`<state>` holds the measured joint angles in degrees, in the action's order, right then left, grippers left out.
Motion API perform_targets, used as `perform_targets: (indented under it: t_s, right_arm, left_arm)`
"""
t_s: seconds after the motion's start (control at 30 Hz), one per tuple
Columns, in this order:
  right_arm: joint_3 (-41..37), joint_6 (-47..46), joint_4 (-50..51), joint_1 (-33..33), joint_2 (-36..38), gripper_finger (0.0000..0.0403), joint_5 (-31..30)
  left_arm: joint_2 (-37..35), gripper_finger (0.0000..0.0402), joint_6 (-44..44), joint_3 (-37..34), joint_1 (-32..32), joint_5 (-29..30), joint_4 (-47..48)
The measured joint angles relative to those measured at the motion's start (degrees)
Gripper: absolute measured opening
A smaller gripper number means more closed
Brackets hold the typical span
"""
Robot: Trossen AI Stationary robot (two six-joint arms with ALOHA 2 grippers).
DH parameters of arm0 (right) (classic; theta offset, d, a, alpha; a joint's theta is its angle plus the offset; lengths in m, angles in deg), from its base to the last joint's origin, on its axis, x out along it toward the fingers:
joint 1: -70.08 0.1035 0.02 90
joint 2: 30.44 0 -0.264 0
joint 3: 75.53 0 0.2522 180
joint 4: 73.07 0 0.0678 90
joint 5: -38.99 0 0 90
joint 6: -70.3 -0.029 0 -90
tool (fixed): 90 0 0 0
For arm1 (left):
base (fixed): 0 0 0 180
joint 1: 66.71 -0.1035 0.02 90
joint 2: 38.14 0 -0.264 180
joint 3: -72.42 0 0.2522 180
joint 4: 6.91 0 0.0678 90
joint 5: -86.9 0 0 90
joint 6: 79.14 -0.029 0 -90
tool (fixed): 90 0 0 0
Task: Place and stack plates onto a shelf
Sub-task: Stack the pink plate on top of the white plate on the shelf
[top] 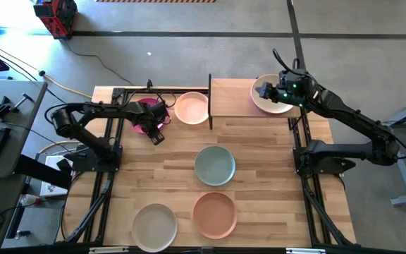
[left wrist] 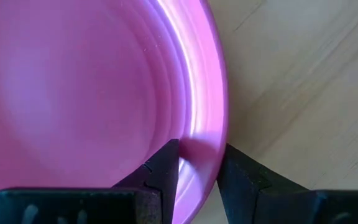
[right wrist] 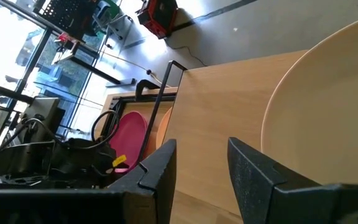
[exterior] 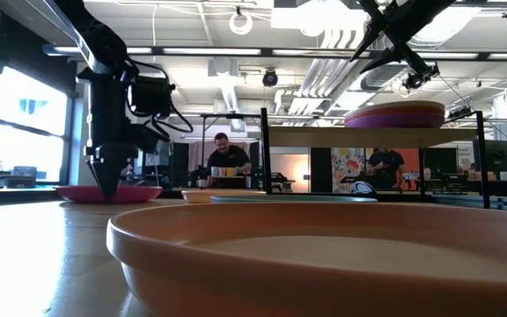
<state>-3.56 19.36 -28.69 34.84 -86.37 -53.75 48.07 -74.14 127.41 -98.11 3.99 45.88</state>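
A magenta plate (top: 138,125) (left wrist: 92,93) lies flat on the table near its far left corner. My left gripper (top: 156,134) (left wrist: 199,162) points down at its rim and is part open around it. The shelf (top: 231,99) (exterior: 385,134) stands at the far edge. It bears a beige plate (top: 277,99) (right wrist: 328,112) stacked on a purple plate (exterior: 394,118). My right gripper (top: 259,90) (right wrist: 201,162) hovers open above the shelf board, just left of that stack, and touches nothing. My left gripper straddles the magenta plate's rim (left wrist: 204,143), not yet holding it, on the side nearest the table's middle. One finger (left wrist: 166,162) is inside the dish and the other (left wrist: 241,171) outside, so the rim is between them, not yet pinched. The fingers come from above, pointing down. The plate rests flat on the table.
A cream plate (top: 191,108) sits beside the shelf's left posts. A pale teal plate (top: 215,164) lies mid-table; salmon (top: 215,214) and off-white (top: 154,226) plates lie by the near edge. Bare wood shows on the shelf's left half. People (exterior: 223,158) stand in the room beyond.
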Motion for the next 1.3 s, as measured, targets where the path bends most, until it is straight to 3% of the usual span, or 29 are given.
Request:
perform_targets:
  t_s: [0.17, 0.43, 0.77, 1.03, 1.3]
  right_arm:
    - [0.0, 0.0, 0.0, 0.0, 0.0, 0.0124, 0.0]
    - [0.0, 0.0, 0.0, 0.0, 0.0, 0.0124, 0.0]
    - [0.0, 1.4, -0.4, 0.9, 0.0, 0.0124, 6.4]
    - [0.0, 1.1, -7.6, 6.5, 0.0, 0.0124, 4.4]
    - [0.0, -4.4, -8.4, 13.2, -1.0, 0.0124, 1.0]
  left_arm:
    - [0.4, 0.0079, -0.8, 0.1, 0.0, 0.2, 0.0]
    - [0.2, 0.0009, -6.0, 0.4, 1.7, 1.9, 2.6]
    - [0.4, 0.0002, -13.3, 6.3, 6.1, 5.8, 12.7]
    - [-1.0, 0.0001, -16.6, 10.9, 10.8, 8.0, 18.6]
    - [-6.4, 0.0001, -16.7, 12.6, 17.9, 10.5, 24.0]
